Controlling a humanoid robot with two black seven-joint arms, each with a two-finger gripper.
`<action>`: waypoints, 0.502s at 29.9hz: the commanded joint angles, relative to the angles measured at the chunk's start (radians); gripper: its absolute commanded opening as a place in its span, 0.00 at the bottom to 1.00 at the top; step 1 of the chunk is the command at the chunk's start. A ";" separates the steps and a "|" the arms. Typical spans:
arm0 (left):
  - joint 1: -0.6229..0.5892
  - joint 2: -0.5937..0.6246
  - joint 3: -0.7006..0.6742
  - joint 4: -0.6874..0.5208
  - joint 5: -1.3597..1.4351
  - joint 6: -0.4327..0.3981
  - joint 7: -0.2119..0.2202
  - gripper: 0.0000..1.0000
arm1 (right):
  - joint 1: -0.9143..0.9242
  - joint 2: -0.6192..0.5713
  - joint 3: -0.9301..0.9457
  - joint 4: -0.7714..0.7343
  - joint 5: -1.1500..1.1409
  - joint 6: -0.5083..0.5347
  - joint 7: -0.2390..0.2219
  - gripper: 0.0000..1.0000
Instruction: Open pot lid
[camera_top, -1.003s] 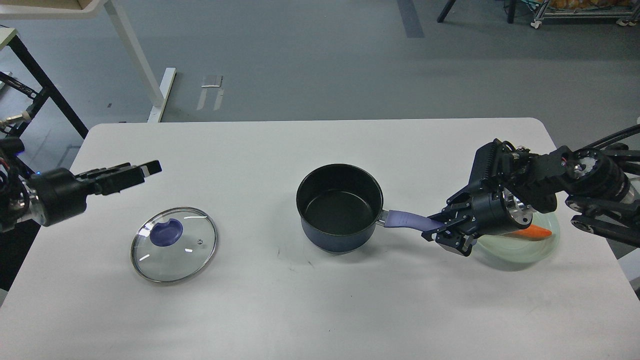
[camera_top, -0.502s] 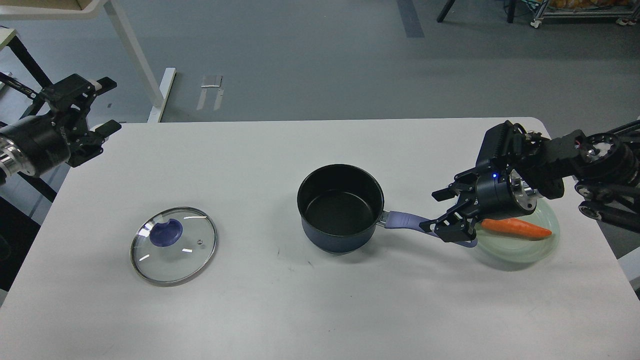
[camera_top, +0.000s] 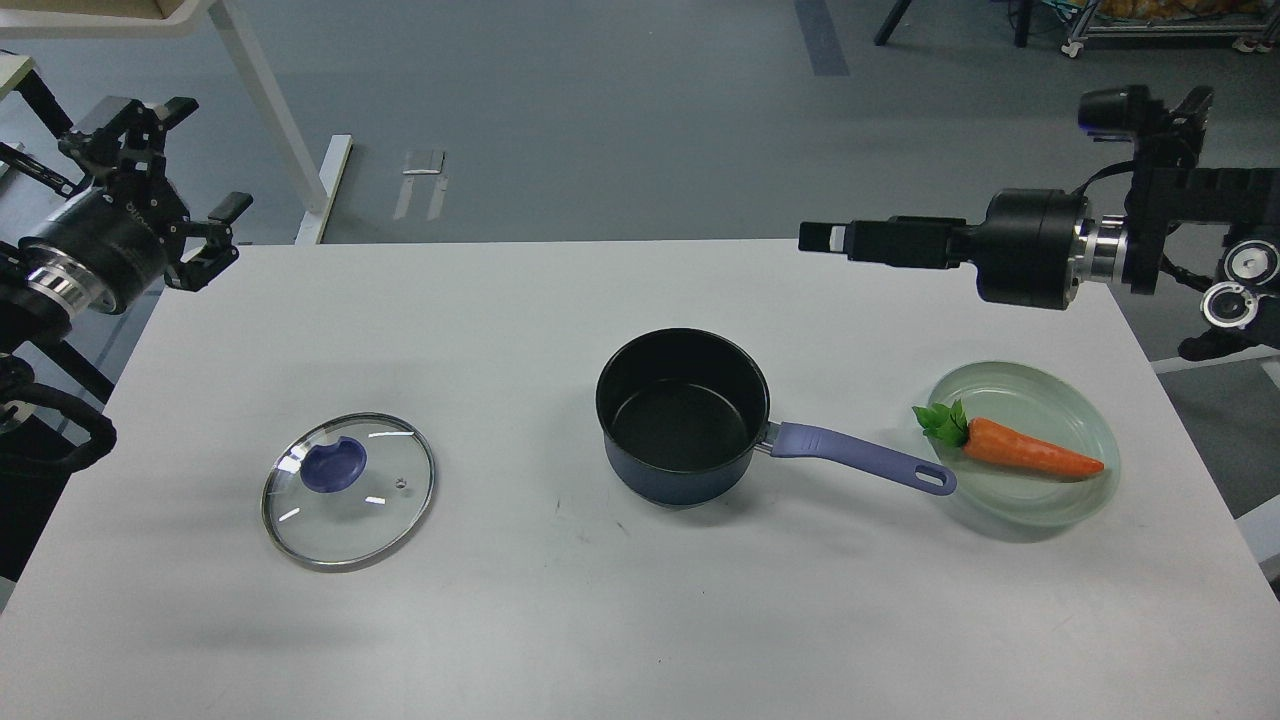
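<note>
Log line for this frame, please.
lid off, flat on table | pot open, empty | left gripper open, clear | right gripper raised, free

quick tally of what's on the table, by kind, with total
Pot: 1
Glass lid: 1
Green glass plate: 1
Carrot: 1
Total: 4

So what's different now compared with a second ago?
The right gripper let go of the pot's handle and rose up and back, clear of the plate with the carrot. The left gripper lifted away toward the table's far left corner, fingers now spread. The pot, the lid, plate and carrot stayed put.
</note>
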 joint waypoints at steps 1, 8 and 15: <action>0.018 -0.046 -0.028 0.060 -0.002 -0.056 0.000 0.99 | -0.126 0.042 0.096 -0.052 0.238 -0.072 0.000 0.99; 0.061 -0.118 -0.053 0.167 -0.055 -0.135 0.050 0.99 | -0.404 0.210 0.393 -0.286 0.425 -0.063 0.000 0.99; 0.105 -0.155 -0.091 0.240 -0.100 -0.167 0.164 0.99 | -0.481 0.325 0.452 -0.484 0.577 0.216 0.000 0.99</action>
